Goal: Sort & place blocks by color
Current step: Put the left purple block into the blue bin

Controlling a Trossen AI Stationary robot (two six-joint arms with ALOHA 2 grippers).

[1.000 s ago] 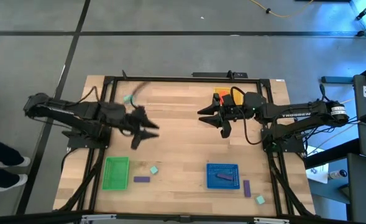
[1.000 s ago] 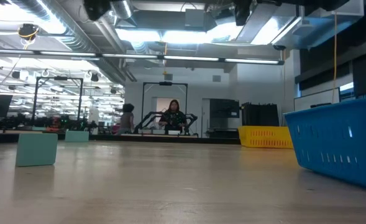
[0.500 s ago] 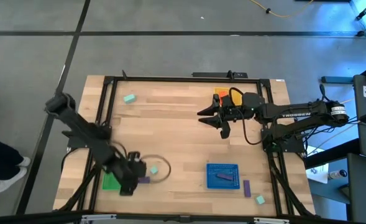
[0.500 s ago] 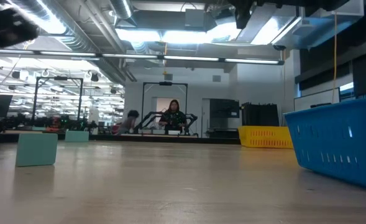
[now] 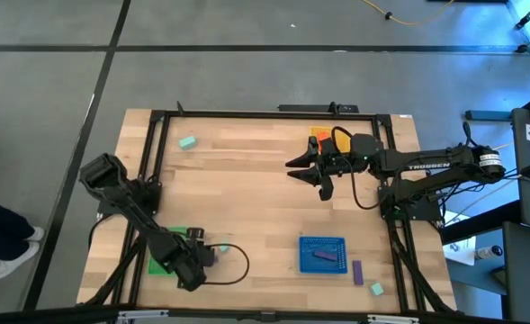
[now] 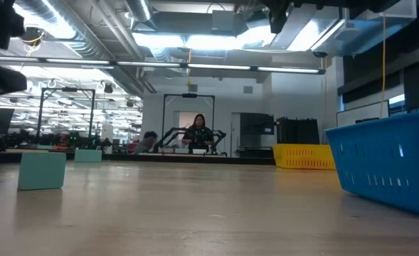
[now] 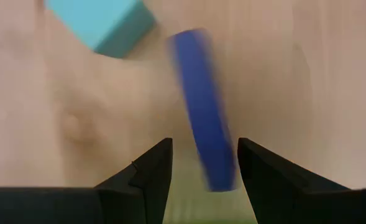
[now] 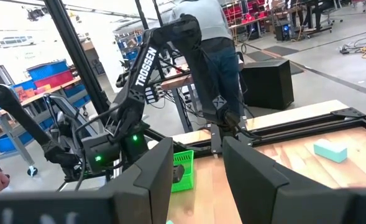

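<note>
Purple bar [image 7: 206, 115] lies on the wooden table [image 5: 265, 193] between the left gripper's [image 7: 199, 163] spread fingers, seemingly ungrasped, beside a mint cube [image 7: 102, 23]; the green tray [image 5: 161, 259] is adjacent. Right gripper [image 5: 311, 173] hangs open near the yellow tray [image 5: 318, 133]; 1 purple block [image 5: 324, 256] lies in the blue tray [image 5: 306, 261].

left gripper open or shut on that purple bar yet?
Open. The left gripper has its fingers spread either side of the purple bar, which lies flat on the table, not gripped.
</note>
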